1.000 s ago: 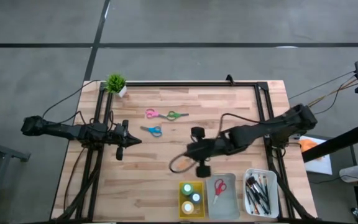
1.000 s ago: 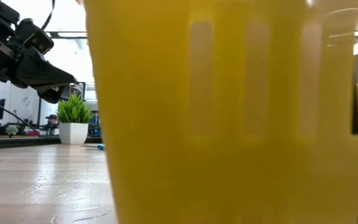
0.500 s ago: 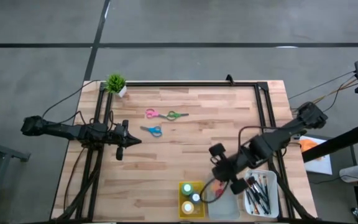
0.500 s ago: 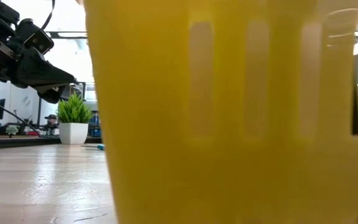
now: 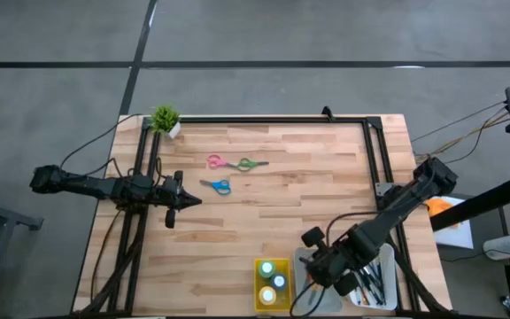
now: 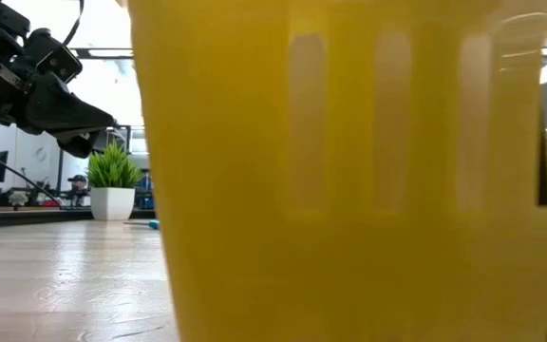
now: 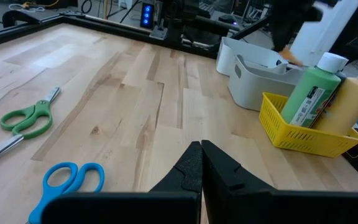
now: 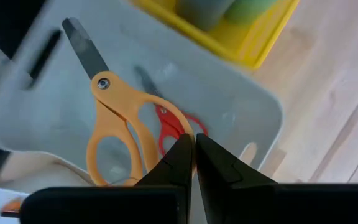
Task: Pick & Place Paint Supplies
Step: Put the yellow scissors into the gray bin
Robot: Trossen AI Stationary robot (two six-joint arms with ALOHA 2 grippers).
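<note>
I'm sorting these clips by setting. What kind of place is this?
Probably a robotics lab or workshop: a butcher-block table on a bare grey floor, two frame-mounted arms, cables, and equipment with lit indicators beyond the table's edge.

light wooden plank table point(image 5: 264, 208) with a black metal frame point(image 5: 264, 118) round its edges. tiny green potted plant in a white pot point(image 5: 166, 119) at the far left corner. along the near edge, side by side: yellow slotted plastic tray point(image 5: 261, 292), grey plastic tray point(image 8: 247, 112), white plastic tray point(image 5: 388, 266). grey concrete floor point(image 5: 237, 44) around.
</note>
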